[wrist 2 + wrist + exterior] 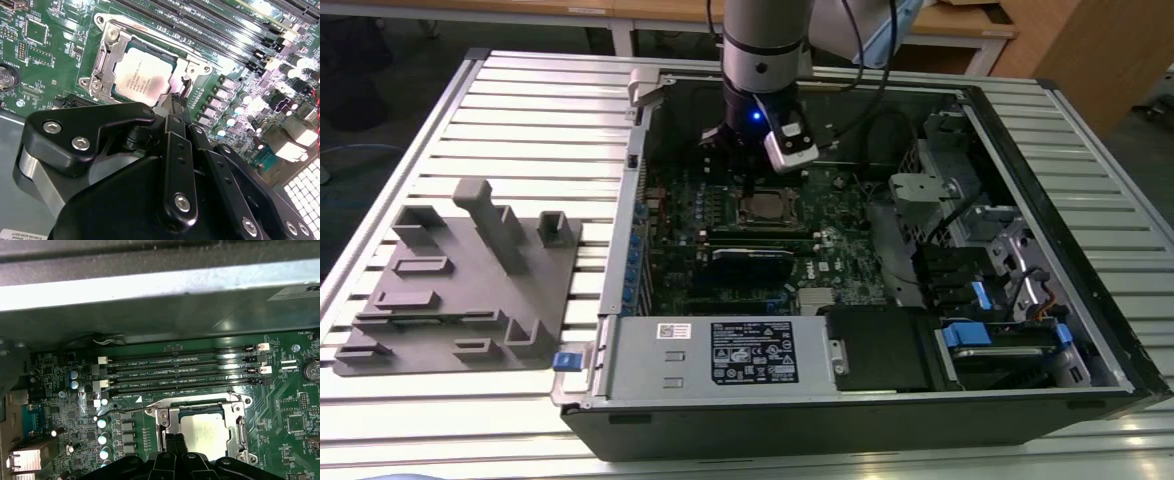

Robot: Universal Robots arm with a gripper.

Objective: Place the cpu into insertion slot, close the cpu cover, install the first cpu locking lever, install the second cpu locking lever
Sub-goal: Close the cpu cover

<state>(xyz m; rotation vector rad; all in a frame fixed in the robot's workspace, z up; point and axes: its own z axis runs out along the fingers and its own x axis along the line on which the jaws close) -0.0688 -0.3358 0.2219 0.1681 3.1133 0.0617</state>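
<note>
The slatted table is carrying the open computer case, and I am reaching down into that case. The green circuit board is spreading out all around the insertion slot, with long memory sockets running just beside the slot. My pincer is hanging right at the slot's edge, its fingers pressed together with nothing showing between them. The cpu cover is lying flat over the slot, framing the cpu, which is sitting inside the slot. A thin locking lever is stretching along the slot's side nearest the memory sockets.
</note>
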